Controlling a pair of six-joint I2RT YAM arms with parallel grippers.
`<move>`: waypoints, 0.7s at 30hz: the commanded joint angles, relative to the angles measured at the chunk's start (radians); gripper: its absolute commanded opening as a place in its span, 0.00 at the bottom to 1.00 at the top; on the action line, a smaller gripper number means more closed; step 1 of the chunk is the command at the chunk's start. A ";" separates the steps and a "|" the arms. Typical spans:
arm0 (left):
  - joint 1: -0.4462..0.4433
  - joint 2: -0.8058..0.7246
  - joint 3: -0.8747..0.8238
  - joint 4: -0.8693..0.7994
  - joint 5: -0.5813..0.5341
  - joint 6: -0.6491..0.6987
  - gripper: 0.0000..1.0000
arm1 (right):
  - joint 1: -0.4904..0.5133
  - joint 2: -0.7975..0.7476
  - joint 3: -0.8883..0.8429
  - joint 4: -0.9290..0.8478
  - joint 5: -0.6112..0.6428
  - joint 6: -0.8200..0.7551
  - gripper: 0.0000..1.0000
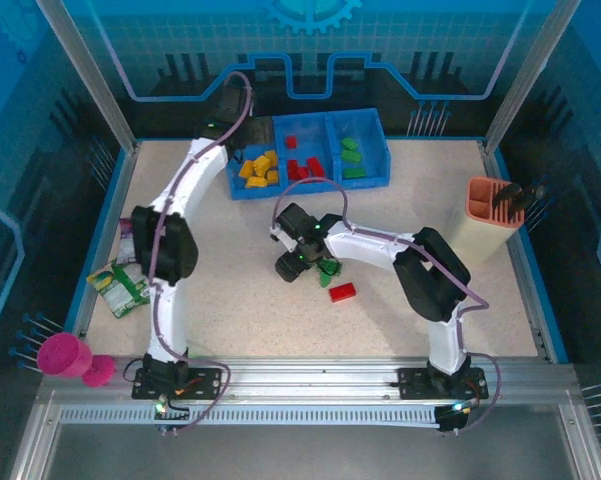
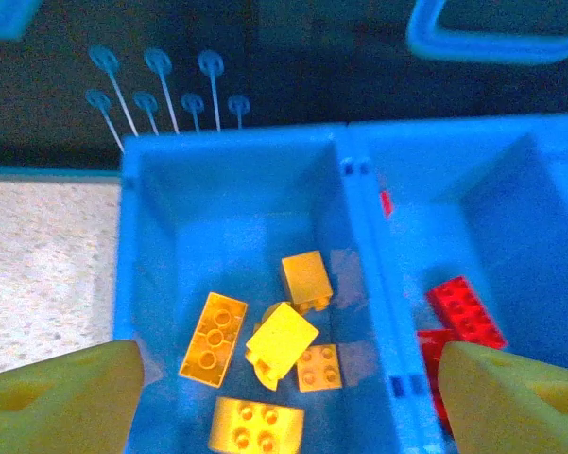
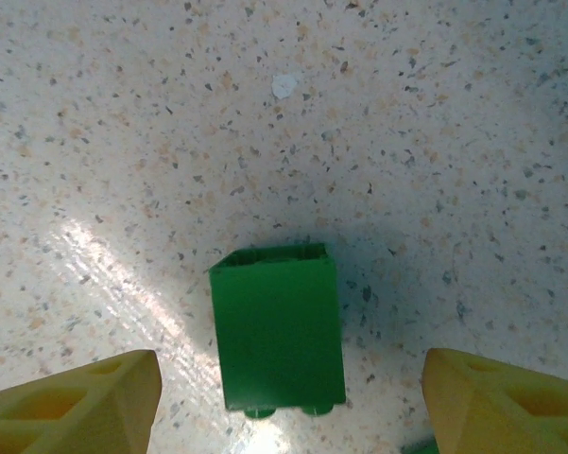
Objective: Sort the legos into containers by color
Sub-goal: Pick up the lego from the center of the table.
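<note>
Bluish light, perhaps slight blur

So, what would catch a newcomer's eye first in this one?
The blue tray at the far side of the table, holding yellow legos on the left, red legos in the middle and green legos on the right. The left jaws stand open over the yellow compartment. The right jaws stand open above a green lego on the table, with a red lego nearby.

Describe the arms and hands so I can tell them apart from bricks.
Both the left arm and right arm have white links, bulky black joints and a mauve cable looping alongside. The left hand and right hand end in blunt yellow fingers with hollow cut-outs.
</note>
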 commanded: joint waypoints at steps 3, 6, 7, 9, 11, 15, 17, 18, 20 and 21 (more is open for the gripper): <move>-0.002 -0.234 -0.170 0.064 0.020 0.020 0.85 | 0.015 0.052 0.051 -0.028 -0.005 -0.032 0.70; -0.002 -0.355 -0.298 0.073 0.014 -0.016 0.86 | 0.020 0.069 0.057 -0.034 -0.008 -0.039 0.61; -0.002 -0.406 -0.361 0.089 0.022 -0.031 0.86 | 0.020 0.073 0.058 -0.035 -0.010 -0.039 0.57; -0.002 -0.503 -0.472 0.114 0.025 -0.052 0.87 | 0.021 0.084 0.060 -0.040 -0.008 -0.041 0.51; -0.002 -0.585 -0.556 0.099 0.020 -0.065 0.88 | 0.020 0.098 0.068 -0.048 -0.002 -0.045 0.42; -0.002 -0.724 -0.669 0.050 0.013 -0.049 0.88 | 0.017 0.106 0.086 -0.080 0.024 -0.058 0.28; -0.002 -0.794 -0.717 0.023 -0.003 -0.018 0.91 | 0.010 0.083 0.086 -0.092 0.030 -0.068 0.26; -0.002 -0.820 -0.733 0.009 -0.005 -0.003 0.92 | 0.006 0.067 0.085 -0.097 0.031 -0.071 0.26; -0.002 -0.876 -0.767 -0.017 -0.006 0.029 0.92 | -0.005 0.015 0.083 -0.109 0.037 -0.082 0.25; -0.002 -0.892 -0.777 -0.030 -0.008 0.037 0.92 | -0.012 -0.012 0.085 -0.115 0.039 -0.083 0.25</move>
